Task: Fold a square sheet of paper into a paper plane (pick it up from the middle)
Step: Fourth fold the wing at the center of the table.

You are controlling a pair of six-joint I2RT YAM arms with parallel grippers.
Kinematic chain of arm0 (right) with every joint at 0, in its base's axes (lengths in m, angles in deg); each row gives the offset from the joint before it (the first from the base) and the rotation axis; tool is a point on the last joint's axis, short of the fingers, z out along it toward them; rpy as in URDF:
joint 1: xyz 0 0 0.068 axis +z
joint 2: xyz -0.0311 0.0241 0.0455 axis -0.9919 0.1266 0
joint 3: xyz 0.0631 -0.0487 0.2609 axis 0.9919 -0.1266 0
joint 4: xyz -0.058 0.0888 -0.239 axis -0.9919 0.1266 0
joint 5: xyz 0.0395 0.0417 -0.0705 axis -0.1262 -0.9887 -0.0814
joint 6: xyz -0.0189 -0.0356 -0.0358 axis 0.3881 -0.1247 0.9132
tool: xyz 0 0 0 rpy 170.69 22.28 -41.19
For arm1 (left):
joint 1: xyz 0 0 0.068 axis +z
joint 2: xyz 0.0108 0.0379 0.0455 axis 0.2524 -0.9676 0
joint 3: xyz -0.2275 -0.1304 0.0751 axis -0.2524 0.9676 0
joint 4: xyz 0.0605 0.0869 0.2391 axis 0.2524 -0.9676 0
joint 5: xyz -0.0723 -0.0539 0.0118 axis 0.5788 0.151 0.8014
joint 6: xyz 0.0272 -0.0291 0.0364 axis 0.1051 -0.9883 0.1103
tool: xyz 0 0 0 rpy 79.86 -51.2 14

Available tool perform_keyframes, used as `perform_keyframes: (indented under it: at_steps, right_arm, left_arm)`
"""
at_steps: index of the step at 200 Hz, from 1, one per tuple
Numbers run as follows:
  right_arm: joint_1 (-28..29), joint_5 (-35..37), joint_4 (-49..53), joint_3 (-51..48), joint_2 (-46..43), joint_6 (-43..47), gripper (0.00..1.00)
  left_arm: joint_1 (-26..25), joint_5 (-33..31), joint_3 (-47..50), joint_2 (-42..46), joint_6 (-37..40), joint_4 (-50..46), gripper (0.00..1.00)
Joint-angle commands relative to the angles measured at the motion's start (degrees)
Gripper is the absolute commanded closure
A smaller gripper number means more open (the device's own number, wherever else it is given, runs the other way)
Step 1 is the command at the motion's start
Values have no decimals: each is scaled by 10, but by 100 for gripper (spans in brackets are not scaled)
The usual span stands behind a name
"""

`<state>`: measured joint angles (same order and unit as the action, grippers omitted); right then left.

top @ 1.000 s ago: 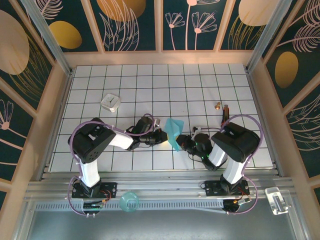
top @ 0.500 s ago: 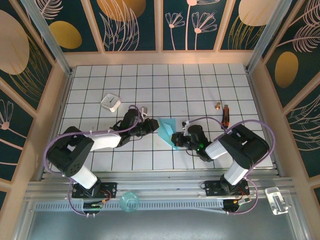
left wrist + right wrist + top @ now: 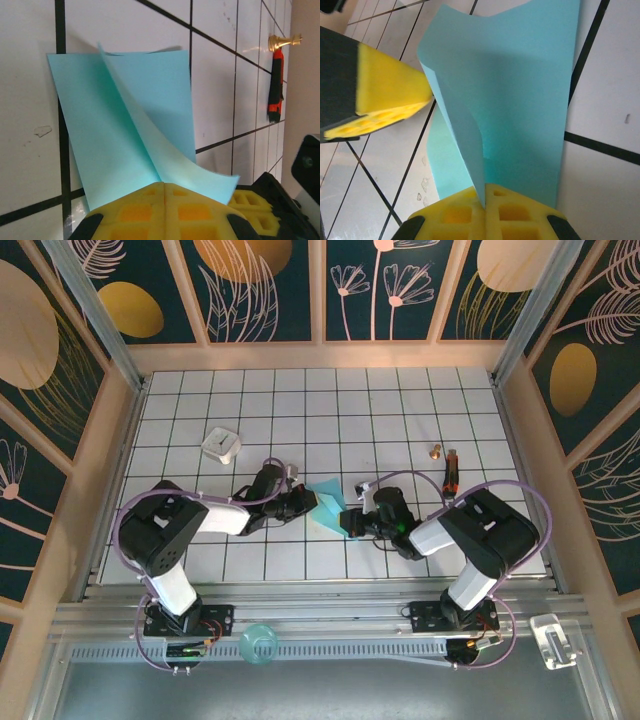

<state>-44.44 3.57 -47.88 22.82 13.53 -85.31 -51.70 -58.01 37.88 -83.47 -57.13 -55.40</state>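
- Left gripper (image 3: 164, 186): pads closed on one edge of the paper (image 3: 125, 125), where a crease runs in between them.
- Right gripper (image 3: 485, 192): pads pinched shut on the opposite edge of the paper; one flap is stood up from between them.
- Paper: held low over the table (image 3: 400, 400) between both grippers; partly folded, with layers overlapped along a slanted crease and one flap curled loose.
- Progress, as judged: early folds are made; no slim pointed dart is formed yet; further folds and pressing of creases are left.
- White block (image 3: 222, 444): well left of the paper, farther back.
- Brass piece (image 3: 436, 451) and orange-black tool (image 3: 451, 468): well right of the paper; neither is judged an obstacle.
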Motion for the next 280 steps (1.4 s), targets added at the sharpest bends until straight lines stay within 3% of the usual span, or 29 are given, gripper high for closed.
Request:
perform_keyframes:
  at_steps: [1,85,168,228,280]
  right_arm:
    - [-3,-12,-41,-17,17,-23,100]
    - [-1,19,-136,-49,52,-121,100]
    - [6,49,-92,-42,56,-173,100]
    - [7,47,-128,-57,85,-199,100]
    - [6,51,-121,-57,86,-202,100]
  left_arm:
    - [-2,14,-8,-25,-1,29,100]
    - [-3,-4,20,-68,-3,52,100]
    - [-3,-7,26,-77,-1,53,100]
    - [-3,-7,10,-55,3,51,100]
    - [-4,-7,-38,-38,27,37,90]
